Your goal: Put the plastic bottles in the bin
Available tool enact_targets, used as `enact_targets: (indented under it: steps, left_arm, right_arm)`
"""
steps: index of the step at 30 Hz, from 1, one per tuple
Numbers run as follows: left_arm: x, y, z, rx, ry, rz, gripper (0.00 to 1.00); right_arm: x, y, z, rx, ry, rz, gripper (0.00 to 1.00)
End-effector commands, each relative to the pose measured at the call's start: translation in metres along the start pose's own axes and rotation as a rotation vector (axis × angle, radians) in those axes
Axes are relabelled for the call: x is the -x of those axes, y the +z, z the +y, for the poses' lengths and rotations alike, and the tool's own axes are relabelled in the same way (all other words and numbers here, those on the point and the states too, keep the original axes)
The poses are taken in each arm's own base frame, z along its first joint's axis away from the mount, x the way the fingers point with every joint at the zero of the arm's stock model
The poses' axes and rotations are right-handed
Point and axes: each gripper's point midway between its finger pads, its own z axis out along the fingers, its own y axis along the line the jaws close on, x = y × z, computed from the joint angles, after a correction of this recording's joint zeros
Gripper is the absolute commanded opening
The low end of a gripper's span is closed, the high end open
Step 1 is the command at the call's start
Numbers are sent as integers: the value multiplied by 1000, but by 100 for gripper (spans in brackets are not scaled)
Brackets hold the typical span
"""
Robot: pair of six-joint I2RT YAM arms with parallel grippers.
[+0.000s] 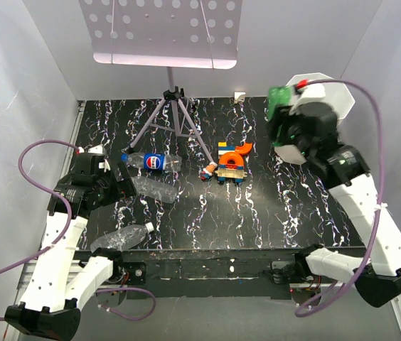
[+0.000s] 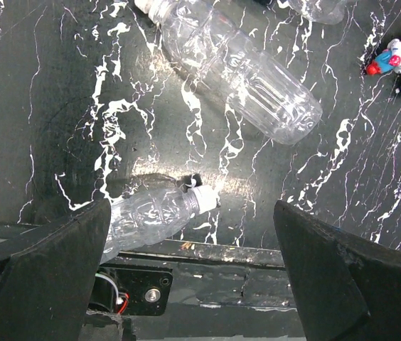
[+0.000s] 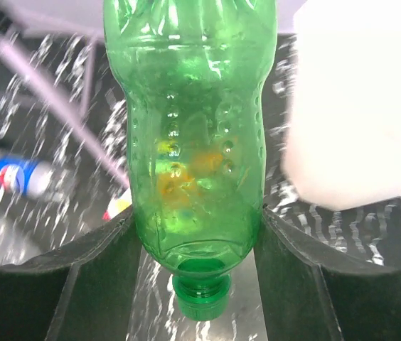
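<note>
Four bottles show in all: one green, one with a blue Pepsi label, and two clear without labels.

The right gripper [image 3: 197,238] is clamped on the green bottle [image 3: 193,142] – a finger presses each side of its shoulder, with the green cap pointing back toward the wrist. In the top view this bottle is lifted off the table, just at the left rim of the single white bin [image 1: 337,101], which stands at the far right of the table [image 1: 257,213].

The other three lie on their sides on the left half of the table. The Pepsi bottle [image 1: 151,161] is farthest from the arms, one clear bottle [image 2: 243,71] lies just nearer than it, and the second clear bottle [image 2: 151,213] (white cap) rests by the near edge.

The left gripper [image 1: 124,186] hangs over this group with its fingers [image 2: 44,270] spread wide – nothing is between them.

At mid-table sits one cluster of orange, blue and yellow toy blocks [image 1: 230,162], and behind it one tripod [image 1: 175,114].
</note>
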Motion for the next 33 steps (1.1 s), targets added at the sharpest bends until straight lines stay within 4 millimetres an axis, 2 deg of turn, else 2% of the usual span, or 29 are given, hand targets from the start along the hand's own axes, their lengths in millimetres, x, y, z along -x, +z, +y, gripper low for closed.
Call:
enact_targets:
  steps: [1,4,8,13,16,17,18,19,20,21,24,28,31,33]
  left_arm:
    - [8,-11,-5,-26,23,-25,99]
    - [8,-11,-5,-26,19,-25,99]
    - [10,-13,-10,-48,13,-23,99]
    - [12,-18,-10,-52,12,-39,99]
    - [11,-20,-9,-51,12,-40,99]
    - [10,-20,-9,-52,13,-38,99]
    - [11,-21,-9,-54,12,-42,99]
    - [10,-22,-10,-59,11,-43,99]
    - [10,-23,-11,-63,8,-44,100]
    - [9,-24,-11,-65,4,-38,99]
    - [9,-28,-14,-80,-8,-35,99]
    - [6,-26,-15,-85,-18,-31,99]
    - [5,-23,-13,-78,-18,-27,99]
    - [6,-23,-12,-71,-22,-33,99]
  right_arm:
    - [68,-14,-53,-117,141,-155,37]
    - [93,-14,-78,-167,194,-179,37]
    - [116,5,-110,-209,268,-198,37]
    - [130,38,-153,-300,301,-184,38]
    - [127,60,-171,-352,290,-161,40]
    - [126,67,-174,-359,289,-154,46]
    - [123,71,-192,-396,303,-145,53]
    - [118,78,-197,-408,314,-122,61]
    - [117,79,-201,-428,319,-113,74]
    - [115,82,-203,-439,319,-95,79]
    - [116,77,-202,-441,309,-83,83]
    - [127,53,-186,-383,293,-143,86]
    - [125,36,-157,-271,312,-148,87]
    - [118,25,-124,-169,321,-148,87]
